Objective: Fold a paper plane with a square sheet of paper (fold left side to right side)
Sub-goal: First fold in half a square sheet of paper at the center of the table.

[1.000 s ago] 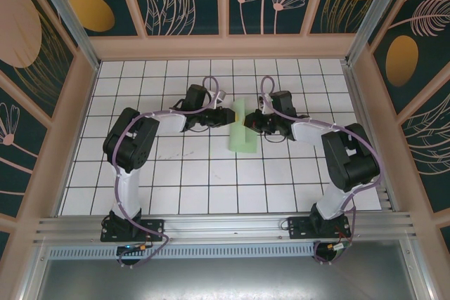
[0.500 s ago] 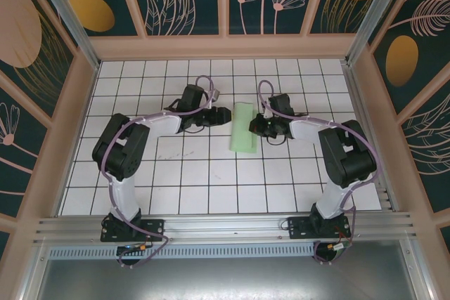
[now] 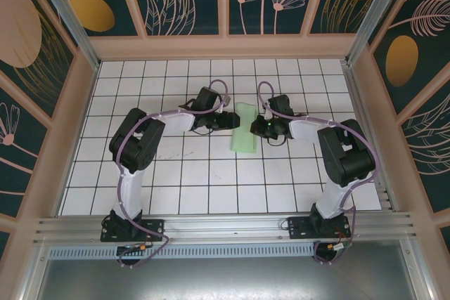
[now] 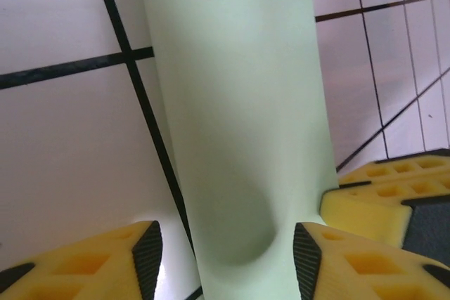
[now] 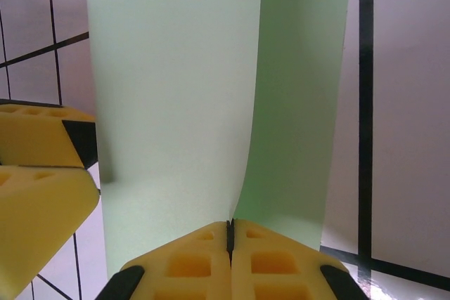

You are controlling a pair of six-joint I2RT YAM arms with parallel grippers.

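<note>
Fingers of our left gripper stand apart, one on either side of the sheet of paper, and we see nothing clamped between them. Our right gripper has its two yellow fingers pressed flat together. Their tips are at the near edge of the sheet, where the free edge of the folded-over upper layer runs down into the seam between them. We cannot tell whether a layer is pinched there.

We find the sheet folded into a narrow pale green strip. It lies near the middle of the white tiled table, its long axis running away from the arm bases with a slight tilt. From above, we see the left gripper at the strip's left edge and the right gripper at its right edge, facing one another across it. In the left wrist view, the right gripper's fingers show just beside the strip, and a soft shadowed dent marks the paper between the left fingers.
</note>
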